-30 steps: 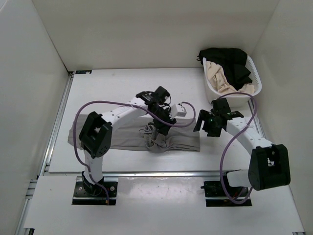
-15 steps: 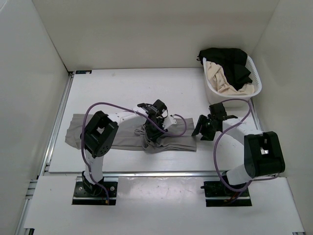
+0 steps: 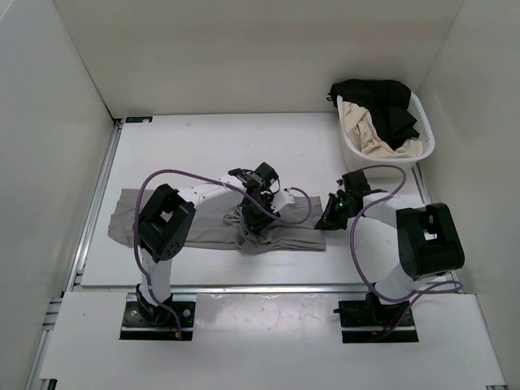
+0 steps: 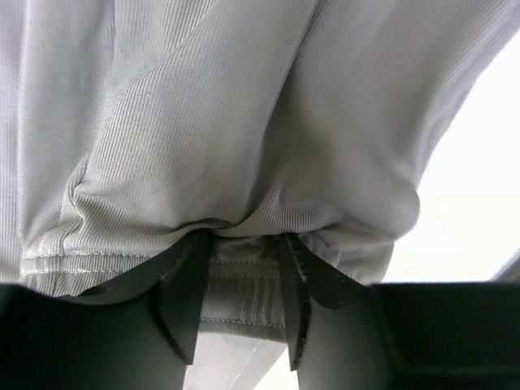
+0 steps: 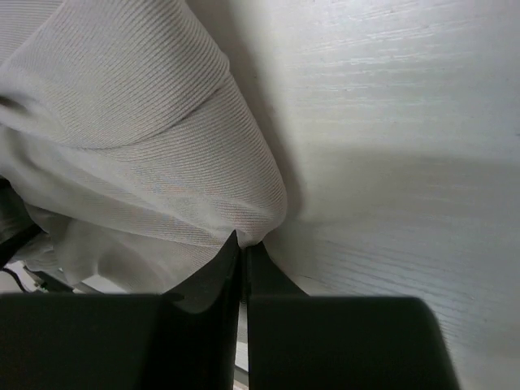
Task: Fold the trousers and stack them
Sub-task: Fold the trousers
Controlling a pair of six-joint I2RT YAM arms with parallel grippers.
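Left gripper [image 4: 244,244] is part open on a bunched fold of the grey trousers [image 3: 122,215] lying near-centre on the table [image 3: 203,146]. Right gripper [image 5: 244,242] looks pinched on their right end, though overhead hides the grip.

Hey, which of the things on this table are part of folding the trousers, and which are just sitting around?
In the job: grey trousers; left gripper, part open on the cloth, and right gripper, pinching it.
Lying about: white basket at the far right, with a black garment and a beige garment inside, untouched.
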